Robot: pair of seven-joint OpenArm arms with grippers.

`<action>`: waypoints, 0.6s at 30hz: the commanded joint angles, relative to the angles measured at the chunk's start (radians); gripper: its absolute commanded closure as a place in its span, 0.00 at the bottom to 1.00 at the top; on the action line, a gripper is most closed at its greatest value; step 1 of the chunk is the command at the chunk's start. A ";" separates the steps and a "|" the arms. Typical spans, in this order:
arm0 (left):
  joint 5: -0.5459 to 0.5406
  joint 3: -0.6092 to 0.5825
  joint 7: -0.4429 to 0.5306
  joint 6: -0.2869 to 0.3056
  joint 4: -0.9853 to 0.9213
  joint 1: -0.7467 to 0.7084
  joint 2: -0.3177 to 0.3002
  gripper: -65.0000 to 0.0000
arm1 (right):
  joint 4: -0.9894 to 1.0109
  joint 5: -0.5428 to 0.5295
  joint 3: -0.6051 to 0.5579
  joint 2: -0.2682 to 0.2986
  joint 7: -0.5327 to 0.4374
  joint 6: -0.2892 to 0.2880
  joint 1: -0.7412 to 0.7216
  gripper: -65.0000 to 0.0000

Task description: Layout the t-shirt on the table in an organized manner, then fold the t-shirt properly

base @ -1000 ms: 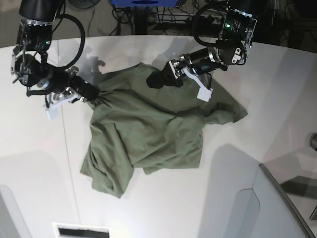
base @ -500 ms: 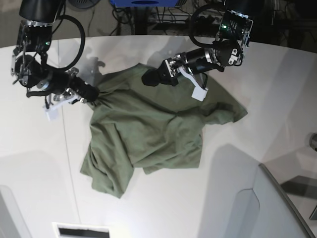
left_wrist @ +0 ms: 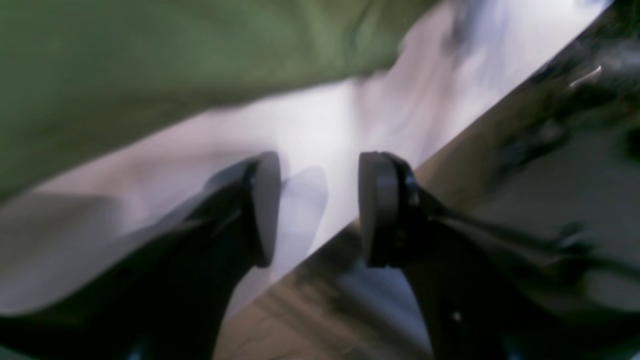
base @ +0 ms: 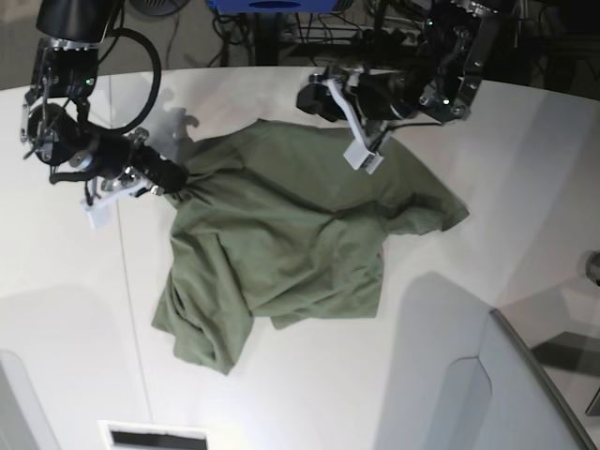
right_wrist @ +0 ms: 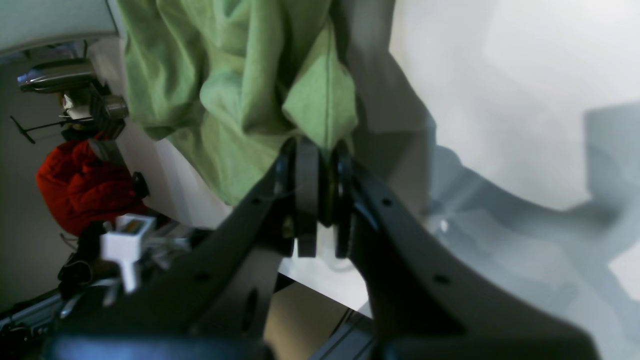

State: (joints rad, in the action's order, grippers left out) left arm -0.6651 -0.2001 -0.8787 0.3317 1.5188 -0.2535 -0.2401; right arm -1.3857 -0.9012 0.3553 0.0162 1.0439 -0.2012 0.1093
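**Olive-green t-shirt crumpled on the tabletop, one corner pinched**

The olive-green cotton t-shirt (base: pixel 281 244) lies rumpled in the middle of the large white tabletop (base: pixel 75 309), its wrinkled body running from the upper centre of the base view down toward the lower left, where a thick fold bunches up.

At the left of the base view, the right hand (right_wrist: pixel 320 200) is clenched on a pointed fold of the shirt's edge; the right wrist view shows the green cloth squeezed between the two pads.

At the top centre of the base view, the left hand (base: pixel 314 97) hovers over the tabletop's far edge, just past the shirt. In the blurred left wrist view its two fingers (left_wrist: pixel 265 210) stand apart with only bare white tabletop between them, grasping nothing, the green cloth lying in the upper left of that frame.
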 commanded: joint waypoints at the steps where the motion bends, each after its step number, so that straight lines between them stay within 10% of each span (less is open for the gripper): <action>1: 0.043 0.000 0.020 -0.013 0.079 0.001 -0.003 0.62 | -0.014 -0.020 0.000 0.005 -0.004 -0.007 -0.013 0.97; 9: 0.689 -0.200 0.017 -0.056 0.368 0.049 0.026 0.11 | -0.014 -0.020 0.001 0.000 -0.004 -0.007 -0.020 0.97; 18: 1.467 -0.615 0.019 -0.053 0.249 0.073 0.018 0.14 | -0.014 -0.020 0.001 0.000 -0.004 -0.007 -0.020 0.97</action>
State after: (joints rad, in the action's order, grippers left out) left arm 0.7925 -0.8169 -0.8627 0.2901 1.7504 -0.1856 -0.2230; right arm -1.3857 -0.8967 0.3553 0.0113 1.0439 -0.2008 0.1005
